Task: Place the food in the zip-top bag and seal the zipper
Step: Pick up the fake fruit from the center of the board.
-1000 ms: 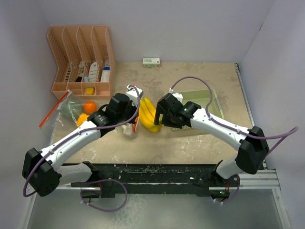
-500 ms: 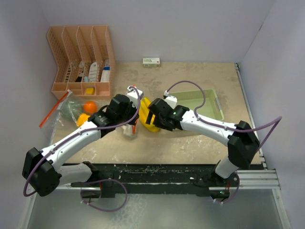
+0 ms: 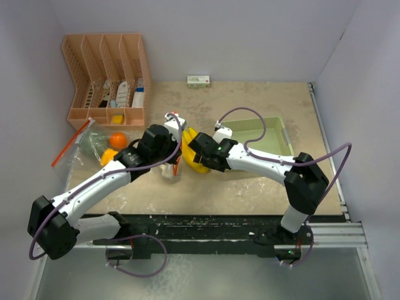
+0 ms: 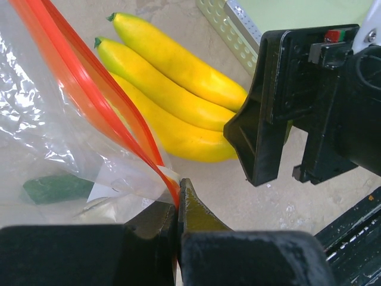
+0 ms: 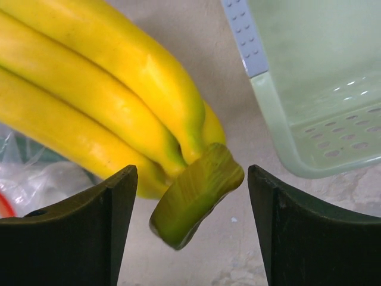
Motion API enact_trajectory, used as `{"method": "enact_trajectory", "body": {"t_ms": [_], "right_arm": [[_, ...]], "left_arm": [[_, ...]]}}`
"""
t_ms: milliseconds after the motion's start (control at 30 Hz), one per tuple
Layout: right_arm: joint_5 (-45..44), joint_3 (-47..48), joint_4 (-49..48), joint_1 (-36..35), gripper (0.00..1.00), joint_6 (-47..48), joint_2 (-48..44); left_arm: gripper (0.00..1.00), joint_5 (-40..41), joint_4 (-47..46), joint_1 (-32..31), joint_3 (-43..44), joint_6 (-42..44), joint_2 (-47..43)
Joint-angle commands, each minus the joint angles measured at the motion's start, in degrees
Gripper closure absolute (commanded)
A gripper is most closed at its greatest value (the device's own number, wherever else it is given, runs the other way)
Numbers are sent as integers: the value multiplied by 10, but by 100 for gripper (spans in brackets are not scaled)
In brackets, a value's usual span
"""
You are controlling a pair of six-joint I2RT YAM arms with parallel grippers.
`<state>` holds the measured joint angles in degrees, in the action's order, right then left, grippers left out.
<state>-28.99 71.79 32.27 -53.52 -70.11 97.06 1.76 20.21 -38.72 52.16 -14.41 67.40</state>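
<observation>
Bananas (image 5: 101, 101): a yellow bunch lying flat on the table near its centre, outside the bag. The green-tipped stem points at the right gripper.

Right gripper (image 5: 190, 179): jaws well apart, one on each side of the stem with a gap on both sides. It has hold of nothing.

Zip-top bag (image 4: 71, 119): clear film with a red zipper strip, lying at 9 o'clock of the bananas. Its nearest edge is just beside the bunch.

Left gripper (image 4: 178, 202): jaws pinched tight on the corner of the bag at the zipper strip.

Other food: an orange (image 3: 117, 139) and some darker pieces lie at 9 o'clock, apparently inside the film. A green piece (image 4: 56, 187) shows through it.

Tray (image 5: 321, 71): pale green, at 3 o'clock of the bananas, with nothing visible in it.

Organiser (image 3: 106, 75): pink, at 11 o'clock, well apart.

Slip risk: the stem is short and tapered. Gripped there alone, the bunch could swing or slide out when lifted.

Mouth risk: the bag is held at one point only, so the mouth may sag. The bananas could then push the film along instead of entering.

Seal risk: a banana tip left across the strip would keep the zipper from closing.
</observation>
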Motion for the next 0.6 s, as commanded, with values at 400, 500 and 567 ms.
{"method": "enact_trajectory", "body": {"t_ms": [400, 500, 567], "right_arm": [[-167, 60, 102, -2, 100, -6, -13], [-248, 82, 135, -2, 100, 24, -36], [-307, 97, 155, -2, 100, 51, -53]], "left_arm": [[100, 13, -8, -3, 1, -7, -25], [100, 7, 1, -3, 9, -7, -31], [100, -3, 11, -3, 15, -3, -37]]}}
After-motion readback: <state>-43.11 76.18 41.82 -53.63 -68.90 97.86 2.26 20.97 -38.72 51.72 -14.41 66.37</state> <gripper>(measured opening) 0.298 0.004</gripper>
